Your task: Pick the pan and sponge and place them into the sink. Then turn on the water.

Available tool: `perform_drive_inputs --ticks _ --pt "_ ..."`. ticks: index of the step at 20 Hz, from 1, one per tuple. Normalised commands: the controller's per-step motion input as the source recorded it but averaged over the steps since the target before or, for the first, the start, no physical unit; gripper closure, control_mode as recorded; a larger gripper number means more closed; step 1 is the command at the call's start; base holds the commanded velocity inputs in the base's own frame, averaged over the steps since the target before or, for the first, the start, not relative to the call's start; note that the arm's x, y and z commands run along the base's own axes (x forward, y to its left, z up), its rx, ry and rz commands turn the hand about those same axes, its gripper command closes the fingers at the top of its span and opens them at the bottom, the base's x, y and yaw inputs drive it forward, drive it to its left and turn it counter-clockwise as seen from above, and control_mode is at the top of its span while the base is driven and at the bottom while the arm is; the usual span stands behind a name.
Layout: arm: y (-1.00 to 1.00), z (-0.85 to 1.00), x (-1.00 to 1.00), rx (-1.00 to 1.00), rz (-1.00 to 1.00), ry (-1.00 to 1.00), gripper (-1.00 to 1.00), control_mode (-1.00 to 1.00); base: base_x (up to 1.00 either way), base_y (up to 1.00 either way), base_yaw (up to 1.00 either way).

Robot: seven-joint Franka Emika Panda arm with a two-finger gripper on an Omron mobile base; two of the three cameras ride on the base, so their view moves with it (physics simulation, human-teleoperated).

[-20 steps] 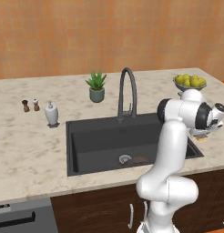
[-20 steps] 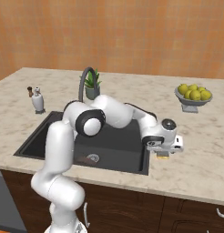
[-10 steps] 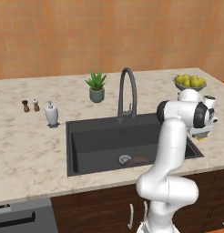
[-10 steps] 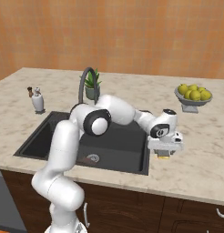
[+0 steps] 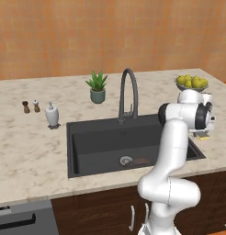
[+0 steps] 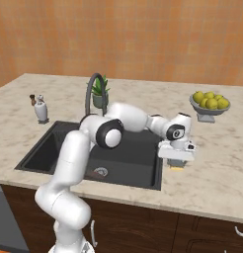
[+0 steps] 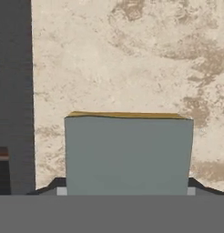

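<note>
- One two-finger gripper (image 6: 177,163) grasps the small yellow sponge with a green top (image 7: 128,152).
- It sits just right of the big black sink (image 6: 133,158), on the marble counter (image 6: 212,178).

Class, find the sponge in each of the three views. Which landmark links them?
Left base view: sponge at far right, beside the sink.
Right base view: right of centre, off the sink's right rim.
Hand view: large, lower centre.
Shared landmark: the black sink.

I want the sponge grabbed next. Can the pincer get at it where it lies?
Probably yes: the pincer sits right over the sponge on the counter beside the sink, nothing between.
</note>
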Motion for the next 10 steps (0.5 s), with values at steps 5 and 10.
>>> perform_drive_inputs --ticks 5,10 --pt "0.99 0.01 0.0 0.01 0.13 -0.2 1.0 -1.0 0.0 0.0 0.0" --pt "0.83 0.29 -0.18 0.02 0.13 -0.3 1.0 -1.0 0.0 0.0 0.0"
